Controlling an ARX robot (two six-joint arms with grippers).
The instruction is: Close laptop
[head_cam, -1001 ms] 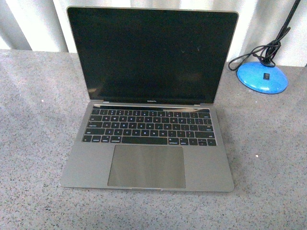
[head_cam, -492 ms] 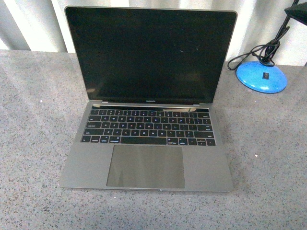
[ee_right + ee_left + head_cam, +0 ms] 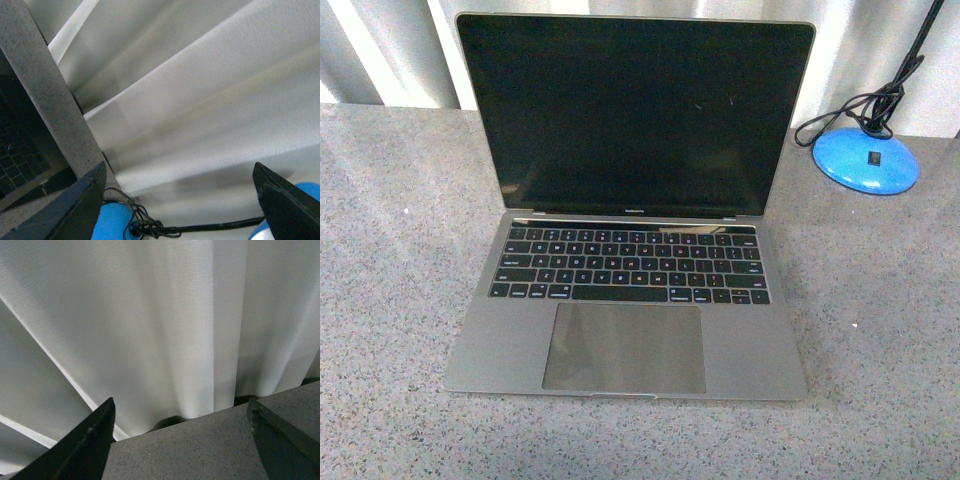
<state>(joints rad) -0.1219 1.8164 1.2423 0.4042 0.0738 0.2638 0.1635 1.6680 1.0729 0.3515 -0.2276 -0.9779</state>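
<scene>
One laptop (image 3: 630, 250), one blue lamp base (image 3: 866, 160), one black cord (image 3: 875, 103), one table (image 3: 390, 250), one curtain (image 3: 150, 330).

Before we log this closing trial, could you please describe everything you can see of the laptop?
The laptop is a slim grey notebook, metal by its look, open on the speckled grey table. Its lid stands raised, tilted slightly back, its black-bezelled screen dark. The flat base carries a black keyboard and large trackpad. Only the table touches it.
</scene>
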